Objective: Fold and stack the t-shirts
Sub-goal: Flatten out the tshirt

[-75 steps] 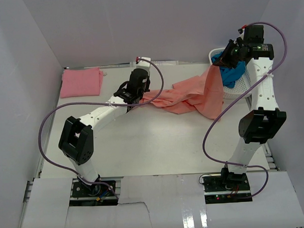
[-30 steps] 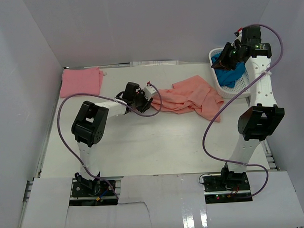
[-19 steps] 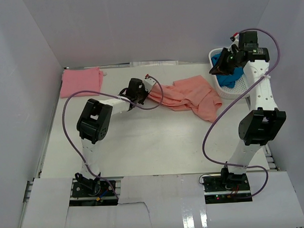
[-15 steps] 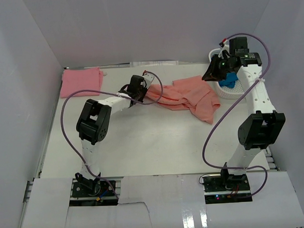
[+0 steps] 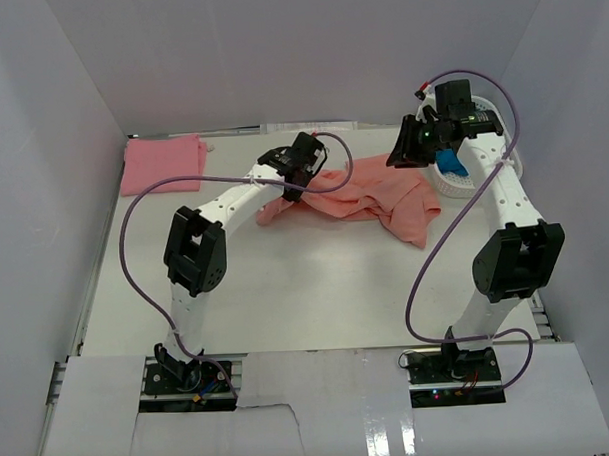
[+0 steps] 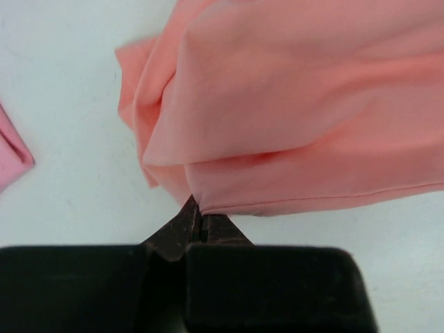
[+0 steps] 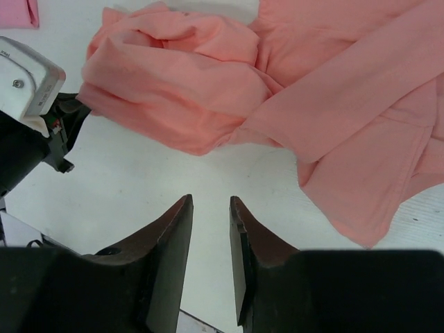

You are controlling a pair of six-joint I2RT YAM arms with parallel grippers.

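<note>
The left gripper [image 6: 200, 220] is pinched tight on the salmon t-shirt [image 6: 291, 104] at its hem. The right gripper [image 7: 210, 208] hovers slightly parted, empty. The shirt lies crumpled just beside the basket [image 5: 451, 186]. It looks limp and light, best taken by its corners.

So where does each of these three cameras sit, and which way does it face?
Top external: fixed above and behind the arms, facing down on the white table; both arms show whole.
Left wrist: on the left arm, facing along the left gripper, shut on the crumpled salmon-orange t-shirt.
Right wrist: on the right arm, facing down past the open right gripper at that shirt.
Shared: both wrist views show the shirt and the left gripper.
</note>
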